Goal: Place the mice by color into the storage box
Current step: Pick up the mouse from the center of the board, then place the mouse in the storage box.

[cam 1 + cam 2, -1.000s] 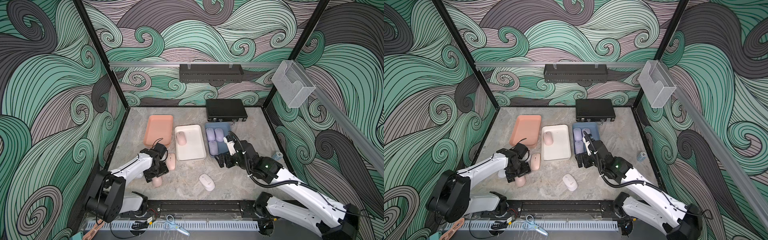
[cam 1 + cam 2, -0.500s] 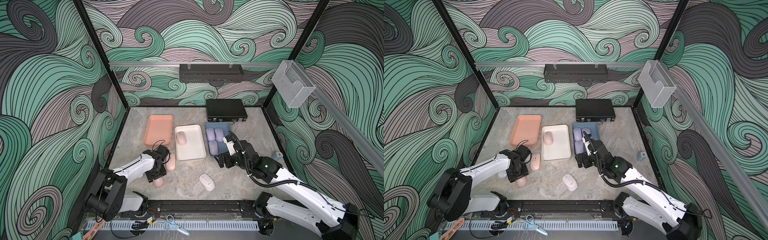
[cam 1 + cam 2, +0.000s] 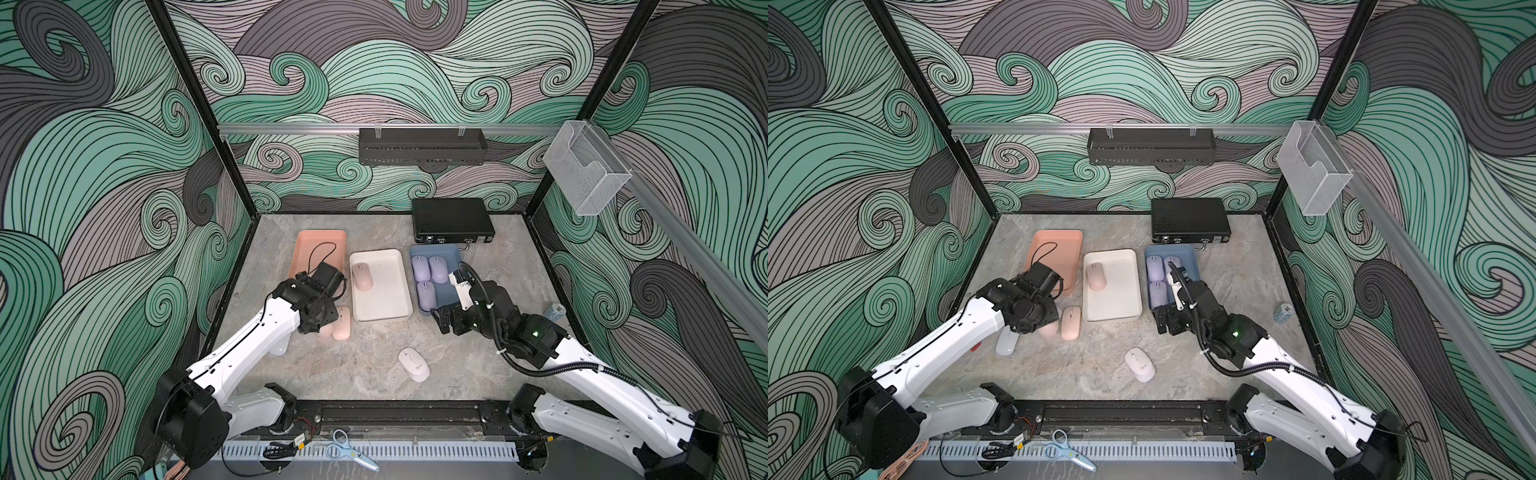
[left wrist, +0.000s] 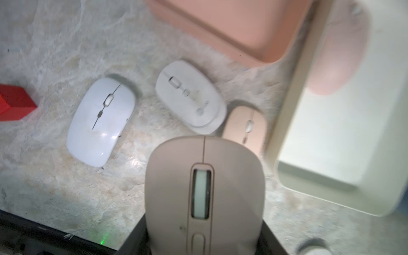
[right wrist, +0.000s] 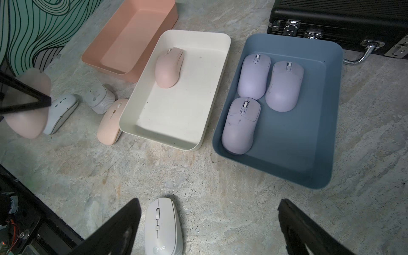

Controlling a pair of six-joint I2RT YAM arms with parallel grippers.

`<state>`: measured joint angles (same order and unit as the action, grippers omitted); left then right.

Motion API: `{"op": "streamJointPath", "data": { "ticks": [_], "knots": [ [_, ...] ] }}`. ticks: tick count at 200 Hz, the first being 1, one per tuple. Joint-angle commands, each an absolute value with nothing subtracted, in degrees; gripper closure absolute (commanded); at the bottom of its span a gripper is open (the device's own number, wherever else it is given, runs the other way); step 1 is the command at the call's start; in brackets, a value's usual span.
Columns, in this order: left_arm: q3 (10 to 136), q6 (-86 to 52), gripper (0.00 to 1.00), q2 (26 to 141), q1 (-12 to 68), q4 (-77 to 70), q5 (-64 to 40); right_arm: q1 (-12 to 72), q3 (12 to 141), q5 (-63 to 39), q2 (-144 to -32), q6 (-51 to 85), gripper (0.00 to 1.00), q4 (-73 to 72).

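Observation:
My left gripper [image 3: 321, 326] is shut on a pale pink mouse [image 4: 204, 194], which is lifted well clear of the table near the cream box [image 3: 382, 309]. Another pink mouse [image 3: 342, 324] lies beside it on the table, and a third [image 3: 362, 277] sits inside the cream box. The blue box [image 3: 451, 254] holds three lavender mice [image 5: 254, 77]. The salmon box [image 3: 322, 245] is empty. Two whitish mice [image 4: 101, 121] [image 4: 191, 97] lie by my left arm. A further whitish mouse [image 5: 163, 227] lies toward the table's front, to the left of my right gripper [image 5: 208, 205], which is open.
A black case [image 3: 453, 220] stands at the back right behind the blue box. A red block [image 4: 13, 106] sits near the left whitish mouse. A small blue-and-white object [image 3: 555, 311] lies by the right wall. Scissors [image 3: 353, 453] rest on the front rail.
My left gripper has shut on the pink mouse and carried it a little away from the table's front, toward the boxes. The right arm has stayed where it was.

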<state>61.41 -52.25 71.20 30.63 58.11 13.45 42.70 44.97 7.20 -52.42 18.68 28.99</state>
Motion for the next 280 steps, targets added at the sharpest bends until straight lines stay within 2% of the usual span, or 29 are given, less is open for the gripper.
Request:
{"op": "streamJointPath", "data": {
  "ticks": [1, 45, 85, 214, 280],
  "knots": [
    [71.5, -49.0, 0.56, 79.7, 33.1, 57.6, 14.8, 41.6, 43.7, 9.2, -52.9, 19.6, 0.04, 27.9],
    [90.7, -45.8, 0.56, 103.3, 36.1, 57.0, 13.5, 39.6, 41.4, 9.6, -53.5, 20.3, 0.04, 26.9],
    [97.0, -44.3, 0.55, 115.4, 36.7, 58.9, 12.9, 38.5, 39.8, 9.2, -52.6, 21.1, 0.04, 26.9],
    [88.7, -46.5, 0.55, 118.3, 38.5, 57.5, 10.5, 38.1, 38.6, 7.8, -52.3, 21.4, 0.04, 25.8],
    [90.3, -46.6, 0.38, 119.0, 38.6, 60.6, 12.6, 38.0, 38.4, 7.5, -51.6, 21.3, 0.04, 25.8]
  ]
}}
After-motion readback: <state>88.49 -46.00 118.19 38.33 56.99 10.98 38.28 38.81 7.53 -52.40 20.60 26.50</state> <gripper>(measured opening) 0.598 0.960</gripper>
